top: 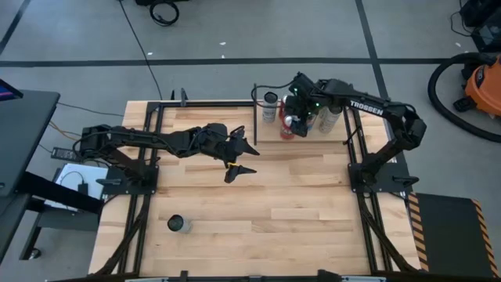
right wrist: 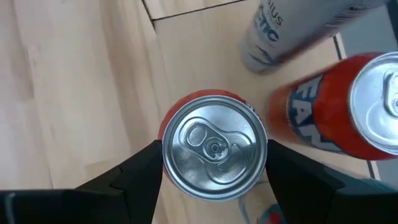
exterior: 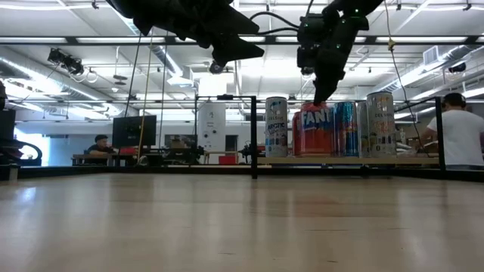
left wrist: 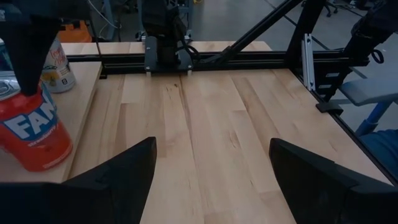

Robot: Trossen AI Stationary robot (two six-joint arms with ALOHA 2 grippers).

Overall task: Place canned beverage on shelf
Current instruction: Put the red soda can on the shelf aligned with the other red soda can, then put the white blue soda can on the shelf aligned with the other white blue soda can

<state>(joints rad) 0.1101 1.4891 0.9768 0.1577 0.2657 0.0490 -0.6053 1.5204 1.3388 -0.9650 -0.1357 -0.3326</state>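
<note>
A red canned beverage (right wrist: 214, 149) stands upright on its base on the shelf (top: 313, 135), a pale panel at the table's far right. My right gripper (right wrist: 214, 158) hangs over it, shut on its top. The same can shows in the left wrist view (left wrist: 31, 130) and in the low view (exterior: 310, 130). Beside it on the shelf stand a second red can (right wrist: 348, 112), a slim white can (top: 270, 106) and more cans (top: 329, 117). My left gripper (top: 241, 157) hovers open above the table's middle with nothing between its fingers. My right gripper pinches the red can's upper wall just under the top rim (right wrist: 166, 163) between its two fingers, one on each side. The fingers (left wrist: 28, 68) come from above, slanting steeply down, and only their ends reach the can. The can stays upright with its base on the shelf.
Another can (top: 178, 225) stands alone on the planked tabletop near the front left. Black rods (top: 255, 117) edge the shelf, and a black frame (top: 149, 149) runs along the table's sides. A person (exterior: 461, 136) sits beyond the table's far edge.
</note>
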